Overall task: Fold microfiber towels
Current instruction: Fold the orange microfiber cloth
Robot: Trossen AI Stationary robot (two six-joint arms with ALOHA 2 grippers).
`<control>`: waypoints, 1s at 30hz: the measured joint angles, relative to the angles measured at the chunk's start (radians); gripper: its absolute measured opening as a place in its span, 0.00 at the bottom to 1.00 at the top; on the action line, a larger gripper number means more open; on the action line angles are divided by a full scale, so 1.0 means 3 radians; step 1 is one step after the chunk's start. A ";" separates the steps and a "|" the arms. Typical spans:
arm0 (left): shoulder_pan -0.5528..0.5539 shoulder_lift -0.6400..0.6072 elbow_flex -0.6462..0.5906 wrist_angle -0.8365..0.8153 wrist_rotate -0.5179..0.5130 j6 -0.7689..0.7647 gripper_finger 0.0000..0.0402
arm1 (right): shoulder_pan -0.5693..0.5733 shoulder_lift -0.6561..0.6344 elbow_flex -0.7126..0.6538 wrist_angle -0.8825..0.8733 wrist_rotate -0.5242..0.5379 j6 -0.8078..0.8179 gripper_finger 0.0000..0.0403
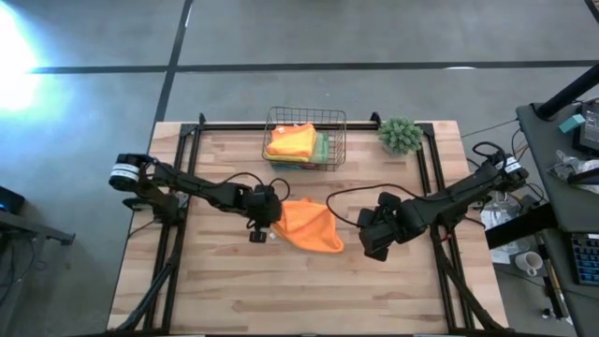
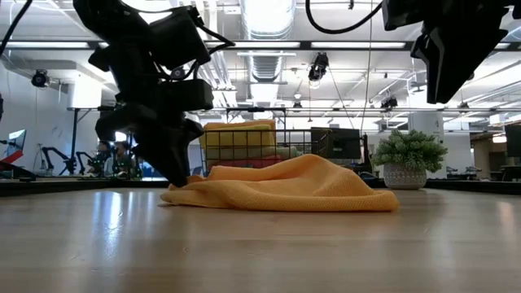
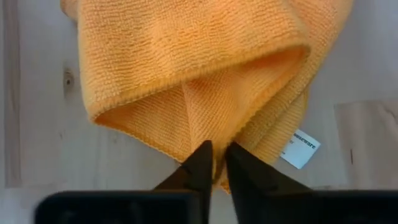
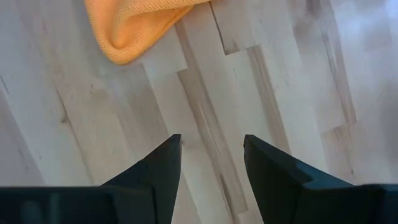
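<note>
Your left gripper (image 3: 214, 163) is the one doing the work here: it's down at the table on the left edge of the orange towel (image 1: 312, 226), and the wrist view shows its fingers pinched nearly together on the folded hem, right by the white care tag (image 3: 301, 148). So call it clamped on the cloth, or as good as.

The towel sits crumpled mid-table, just in front of the wire basket (image 1: 304, 137), which holds more towels (image 1: 292, 140), an orange one on top. The little potted plant (image 1: 401, 135) is off to the basket's right.

The thing to watch: the whole bulk of the towel runs away from your left gripper toward the right arm, long axis roughly left to right. Your right gripper (image 4: 211, 168) hangs above the table just past the towel's far right end with its fingers partly open and nothing in them. I'd guess that's the arm nearer the free corner, so it takes that end while the left holds.
</note>
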 joint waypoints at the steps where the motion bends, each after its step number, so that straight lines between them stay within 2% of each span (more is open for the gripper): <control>1: 0.0000 0.0000 0.0001 0.0001 0.0000 0.0000 0.05 | 0.0000 0.0000 -0.0001 -0.0001 0.0000 0.0000 0.41; 5: 0.0000 0.0000 0.0025 0.0005 0.0038 -0.0005 0.01 | 0.0000 0.0000 -0.0004 0.0000 0.0000 -0.0003 0.41; 12: 0.0000 -0.0246 0.0309 -0.0086 0.0533 -0.0524 0.00 | 0.0000 0.0000 -0.0004 0.0007 -0.0001 -0.0016 0.41; 23: 0.0025 -0.0969 0.0636 -0.0208 0.0632 -0.1592 0.00 | 0.0000 0.0000 -0.0005 0.0150 0.0006 -0.0440 0.41; 26: 0.0025 -0.1076 0.0689 -0.0088 0.0628 -0.1955 0.00 | 0.0000 0.0000 -0.0005 0.0175 -0.0032 -0.0476 0.41; 30: 0.0024 -0.1139 0.0816 -0.0016 0.0595 -0.2168 0.00 | 0.0000 0.0000 -0.0006 0.0268 -0.0054 -0.0610 0.41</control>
